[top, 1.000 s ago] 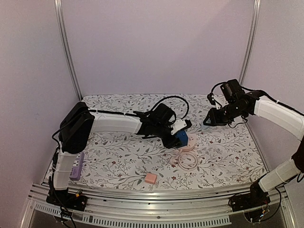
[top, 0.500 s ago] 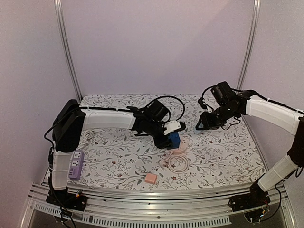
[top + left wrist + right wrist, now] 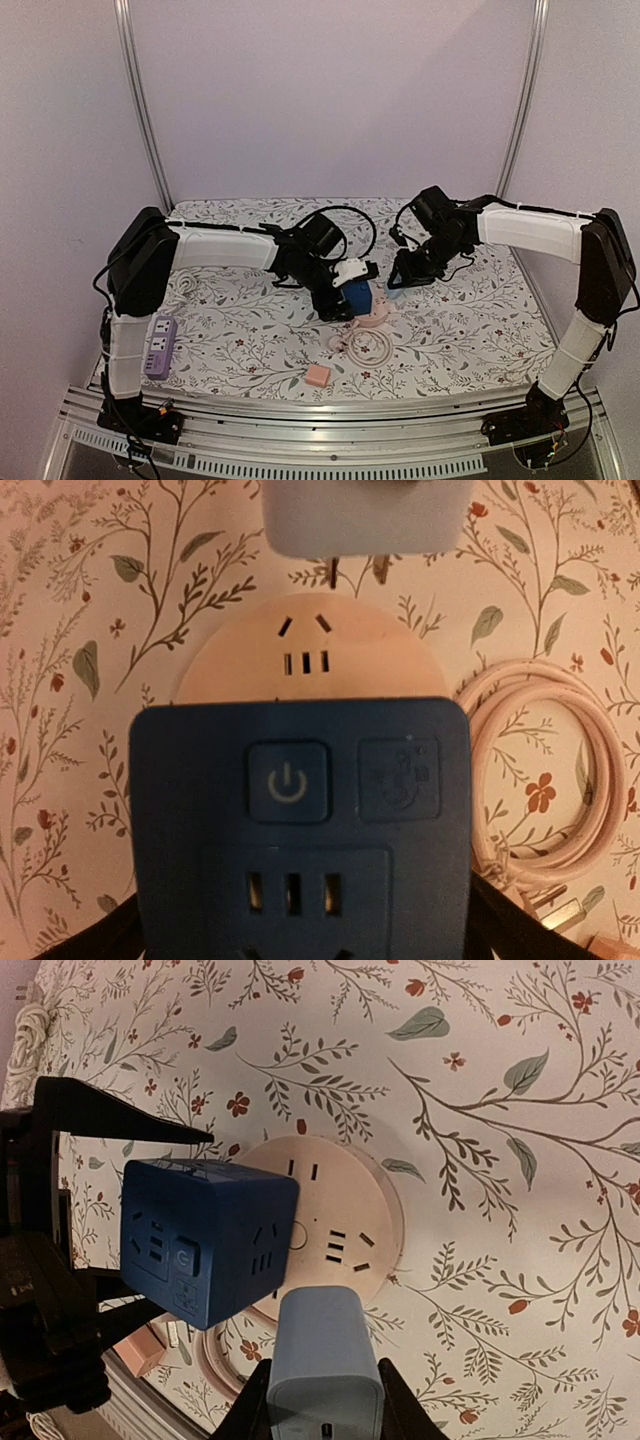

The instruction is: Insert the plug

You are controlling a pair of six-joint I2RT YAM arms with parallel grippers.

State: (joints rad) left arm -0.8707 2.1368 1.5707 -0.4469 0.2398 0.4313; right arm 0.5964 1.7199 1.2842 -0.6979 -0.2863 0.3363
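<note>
Floral cloth covers the worktop. Near its centre, the left end effector is opening around a blue cube socket over a round pink socket. The right end effector grips the pale blue plug at that disc's edge.

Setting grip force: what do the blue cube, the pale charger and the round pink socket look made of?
Blue cube: likely hard moulded plastic, matte, recessed slots. Pale charger: probably smooth plastic, soft sheen, rounded corners. Round pink socket: apparently plastic, satin, cleanly cut holes.
</note>
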